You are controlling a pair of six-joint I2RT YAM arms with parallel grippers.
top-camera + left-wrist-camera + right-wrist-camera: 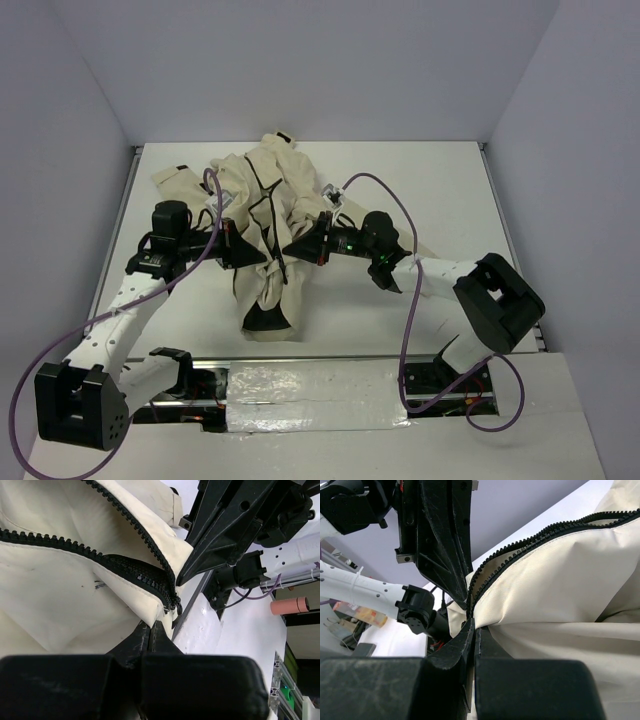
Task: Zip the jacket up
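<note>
Nearest the overhead camera stand the two arm bases at the table's (450, 180) near edge, and both arms reach inward to the jacket (270, 195), which lies crumpled around the middle of the surface, its sleeves spread toward the far edge and its dark-lined hem toward the near edge. The left gripper (258, 260) and right gripper (297, 248) meet the cloth from opposite sides, close to each other, at the jacket's lower front. From the left wrist, the left gripper (150, 629) has its jaws pressed together, with the cream hem of the jacket (60, 595) pinched at the tips just below the end of the zipper (145, 575); the two rows of dark teeth run apart up the front, unjoined. The right gripper (181, 579) points in just beside that zipper end. From the right wrist, the right gripper (472, 629) is likewise clamped flat on the jacket's (560, 580) edge, beneath a row of zipper (520, 542) teeth, with the left gripper (465, 600) coming down close against it.
</note>
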